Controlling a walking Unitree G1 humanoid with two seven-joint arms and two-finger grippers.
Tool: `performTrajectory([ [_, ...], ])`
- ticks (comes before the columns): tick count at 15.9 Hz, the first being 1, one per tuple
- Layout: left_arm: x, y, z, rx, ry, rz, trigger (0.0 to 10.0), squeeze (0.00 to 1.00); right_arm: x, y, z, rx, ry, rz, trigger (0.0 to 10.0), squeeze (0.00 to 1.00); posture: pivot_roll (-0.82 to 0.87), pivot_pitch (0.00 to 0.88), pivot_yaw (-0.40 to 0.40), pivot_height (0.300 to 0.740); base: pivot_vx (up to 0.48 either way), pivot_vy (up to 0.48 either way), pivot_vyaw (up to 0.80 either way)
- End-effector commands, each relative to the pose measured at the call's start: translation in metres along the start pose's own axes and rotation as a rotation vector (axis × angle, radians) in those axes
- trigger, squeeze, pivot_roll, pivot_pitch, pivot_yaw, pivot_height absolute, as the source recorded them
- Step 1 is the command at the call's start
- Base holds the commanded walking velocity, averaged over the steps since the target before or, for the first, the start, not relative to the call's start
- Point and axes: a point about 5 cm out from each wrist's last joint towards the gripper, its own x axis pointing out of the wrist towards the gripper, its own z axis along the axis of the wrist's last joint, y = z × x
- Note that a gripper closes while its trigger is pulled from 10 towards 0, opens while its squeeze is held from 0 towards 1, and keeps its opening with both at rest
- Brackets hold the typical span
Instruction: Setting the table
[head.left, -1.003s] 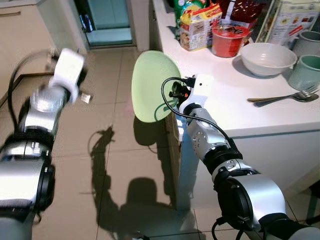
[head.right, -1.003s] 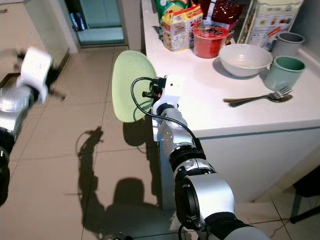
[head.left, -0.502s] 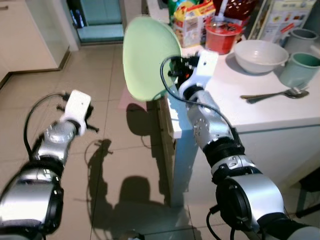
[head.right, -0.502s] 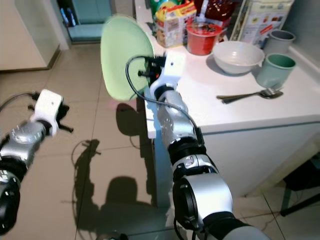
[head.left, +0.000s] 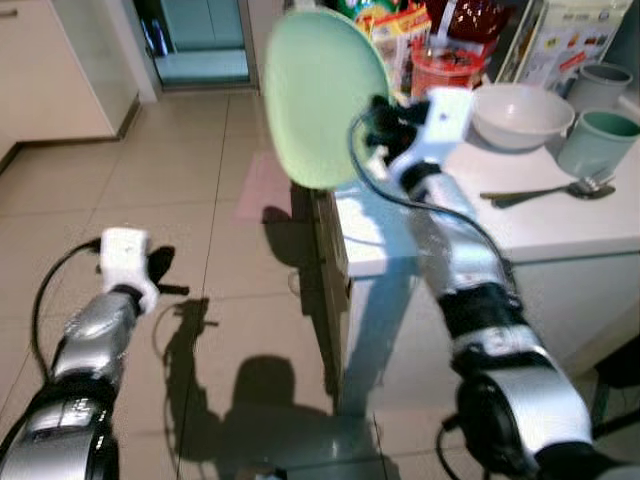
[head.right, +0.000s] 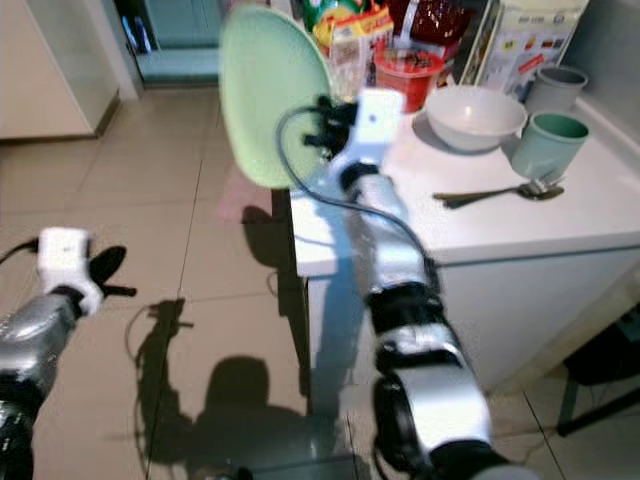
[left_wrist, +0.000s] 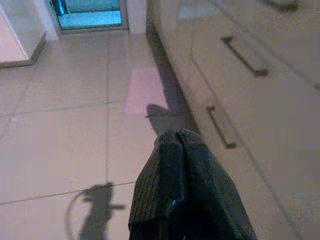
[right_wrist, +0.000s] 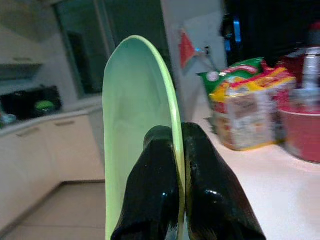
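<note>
Left eye view: a white counter (head.left: 560, 215) carries a white bowl (head.left: 522, 113), a green mug (head.left: 598, 141), a grey cup (head.left: 598, 82), cutlery (head.left: 545, 193), a red tub (head.left: 446, 70) and snack packets (head.left: 400, 35). Right gripper (right_wrist: 181, 150) pinches the rim of a pale green plate (head.left: 322, 95), held upright above the counter's near corner. Left gripper (left_wrist: 177, 145), fingers pressed together, hangs low over the tiled floor (head.left: 150, 190) beside cabinet drawers (left_wrist: 240, 85).

A white counter (head.left: 560, 215) serves as the landmark. At its back edge stand colourful snack packets (head.left: 400, 35), a red tub (head.left: 440, 70) beside them, and a printed carton (head.left: 572, 40) farther along. Below the counter's near side lies beige tiled floor (head.left: 200, 200), with a pink patch (head.left: 262, 187) near the cabinet base.
</note>
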Motion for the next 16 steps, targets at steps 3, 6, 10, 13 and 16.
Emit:
performTrajectory([
  [3,-0.029,-0.024,-0.015,-0.146,-0.075,-0.127,10.0,0.00,-0.010,-0.027,0.018,-0.065,-0.048,-0.046,0.0,0.00,0.13,0.000,-0.011,0.740,0.000,0.000,0.00],
  [6,-0.043,-0.049,-0.029,-0.224,-0.068,-0.183,10.0,0.00,-0.020,-0.042,0.023,-0.127,-0.047,-0.067,0.0,0.00,0.13,0.000,-0.034,0.740,0.000,0.000,0.00],
  [10,-0.041,-0.077,-0.026,-0.271,-0.069,-0.118,10.0,0.00,-0.034,-0.062,0.036,-0.165,-0.096,-0.126,0.0,0.00,0.12,0.000,-0.050,0.740,0.000,0.000,0.00],
  [13,-0.035,-0.087,-0.015,-0.235,-0.089,-0.107,10.0,0.00,-0.028,-0.057,0.043,-0.155,-0.117,-0.121,0.0,0.00,0.12,0.000,-0.047,0.740,0.000,0.000,0.00],
  [16,-0.029,-0.097,-0.012,-0.185,-0.075,-0.103,10.0,0.00,-0.023,-0.052,0.044,-0.146,-0.118,-0.115,0.0,0.00,0.12,0.000,-0.045,0.740,0.000,0.000,0.00],
])
